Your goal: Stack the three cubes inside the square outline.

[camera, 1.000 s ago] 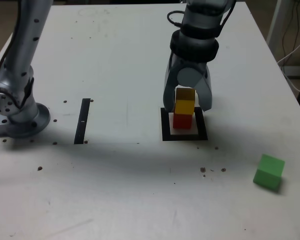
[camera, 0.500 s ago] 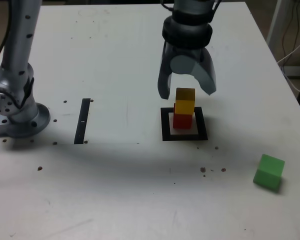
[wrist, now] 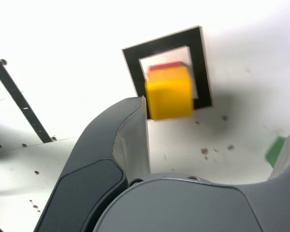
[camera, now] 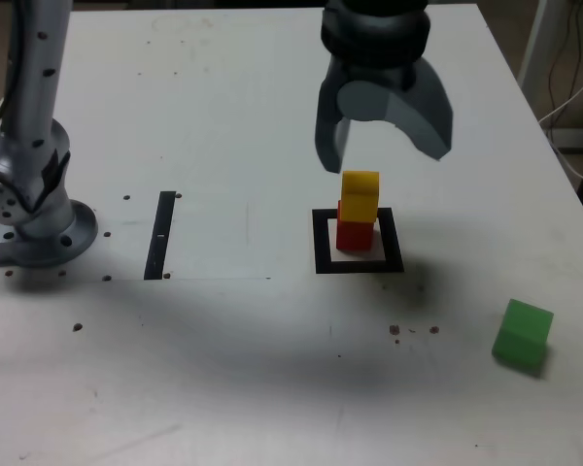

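Note:
A yellow cube (camera: 360,193) rests on a red cube (camera: 355,234) inside the square outline (camera: 360,264); the yellow one sits slightly off-centre on the red. My gripper (camera: 384,155) hangs open just above the stack, touching neither cube, with nothing between its fingers. Apart from the stack, the green cube (camera: 522,333) lies on the table at the exterior view's lower right. In the wrist view, the yellow cube (wrist: 169,92) covers most of the red cube (wrist: 164,65) within the square outline (wrist: 203,63). One grey finger (wrist: 130,140) shows beside them, and an edge of the green cube (wrist: 276,150) peeks in.
A thin black strip (camera: 160,233) lies on the white table (camera: 223,369) at the exterior view's left of the outline. The arm's grey base (camera: 34,228) stands at the far left. Small dark specks dot the tabletop.
The gripper has opened wide and risen off the yellow cube, which stays on the red cube. The green cube has not moved.

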